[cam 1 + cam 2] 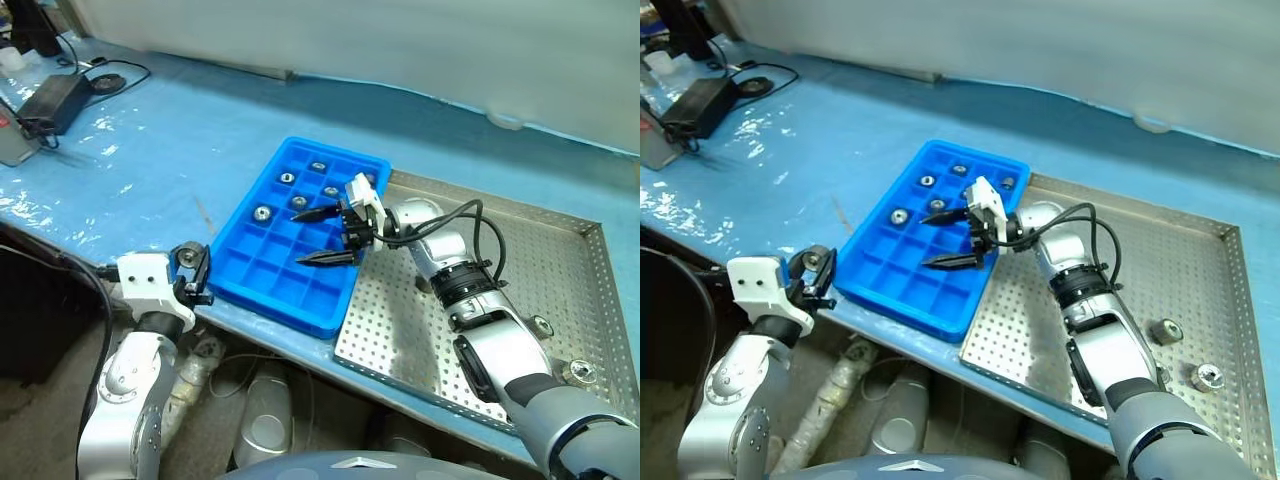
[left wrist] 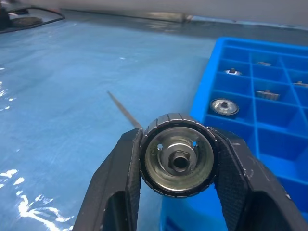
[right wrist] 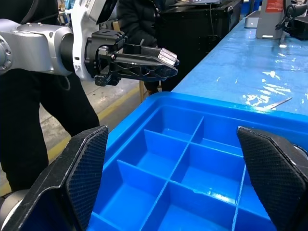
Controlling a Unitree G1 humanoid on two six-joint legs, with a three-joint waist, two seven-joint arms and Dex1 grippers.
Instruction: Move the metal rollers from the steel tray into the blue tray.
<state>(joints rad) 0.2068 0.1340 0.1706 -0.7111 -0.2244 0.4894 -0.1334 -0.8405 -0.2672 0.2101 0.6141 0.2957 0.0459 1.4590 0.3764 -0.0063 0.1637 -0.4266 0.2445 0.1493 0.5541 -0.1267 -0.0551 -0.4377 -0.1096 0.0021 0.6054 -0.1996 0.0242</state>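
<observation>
the left gripper [image 1: 192, 270] is clamped on one metal roller [image 2: 179, 160], the part pinched by its round outer face between the two black fingers. it hangs off the near-left corner of the blue tray [image 1: 262, 283], outside the rim and over the edge of the bench rather than over any pocket. that is the first risk: a round, smooth part held on its curve can squirt out if the grip eases or the arm jolts, and from there it would fall to the floor, not into the tray.

the right gripper [image 1: 325, 236] is spread wide and empty, hovering low over the middle pockets of the blue tray. the left arm has to come in over those same pockets, so the two grippers could knock together, or a spread finger could catch a divider wall and shove the light plastic tray along the blue table cover [image 1: 160, 150].

six rollers [image 1: 263, 213] already sit in the far and left pockets, one to a pocket as far as i can tell. a drop from too high could bounce the new one out or onto a filled pocket.

two rollers [image 1: 1166, 331] lie on the steel tray [image 1: 1220, 260] near its right side, well apart from the blue tray.
</observation>
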